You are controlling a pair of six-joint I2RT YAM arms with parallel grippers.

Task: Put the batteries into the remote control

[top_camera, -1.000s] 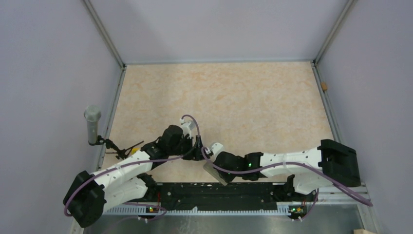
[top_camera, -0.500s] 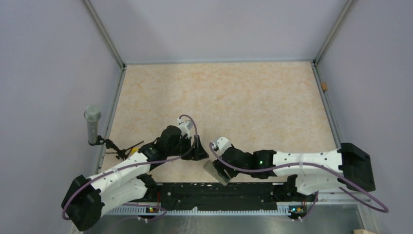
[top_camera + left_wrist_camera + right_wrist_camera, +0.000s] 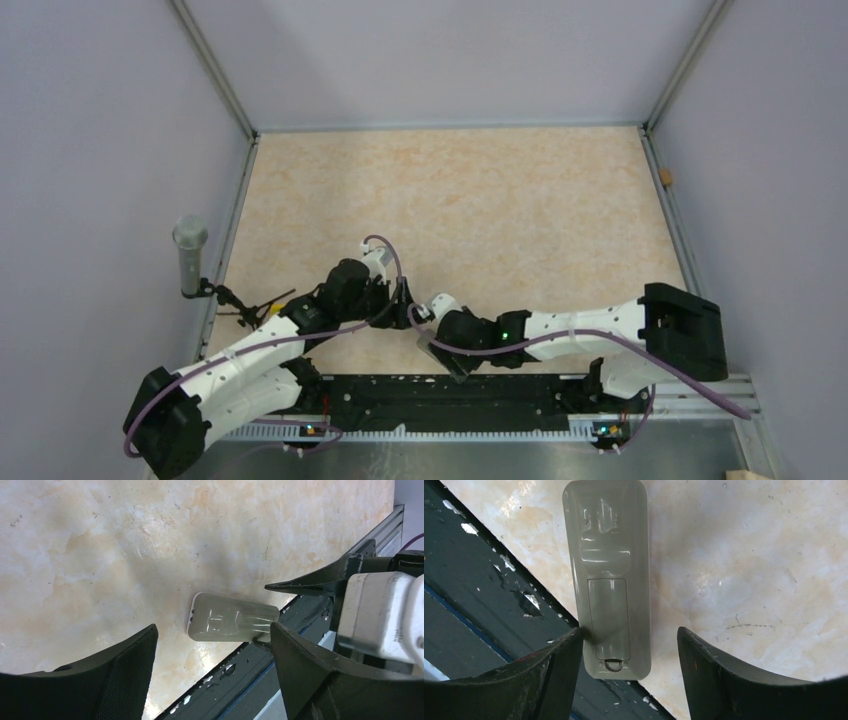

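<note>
Here the remote control (image 3: 609, 580) lies flat on the tabletop (image 3: 749, 555) with its grey back up, close to the near edge at about 6 o'clock in the overhead view, its near end overlapping the black rail (image 3: 450, 392) that runs along that edge. In the right wrist view it runs from 12 o'clock down to 6 o'clock, and the rectangular cover panel on its lower half sits flush, with a small round catch at the 6 o'clock end. The right pincer (image 3: 628, 634) stands open astride that end: one finger is just beside the long edge on the 9 o'clock side, though whether it touches is unclear, and the other is well clear at 3 o'clock. The left pincer (image 3: 212, 627) is open too, holding nothing, and hangs above the tabletop with the remote control in view between its fingers. The right pincer shows at 3 o'clock in the left wrist view. Overhead, the two arms meet near the middle of the near edge.
</note>
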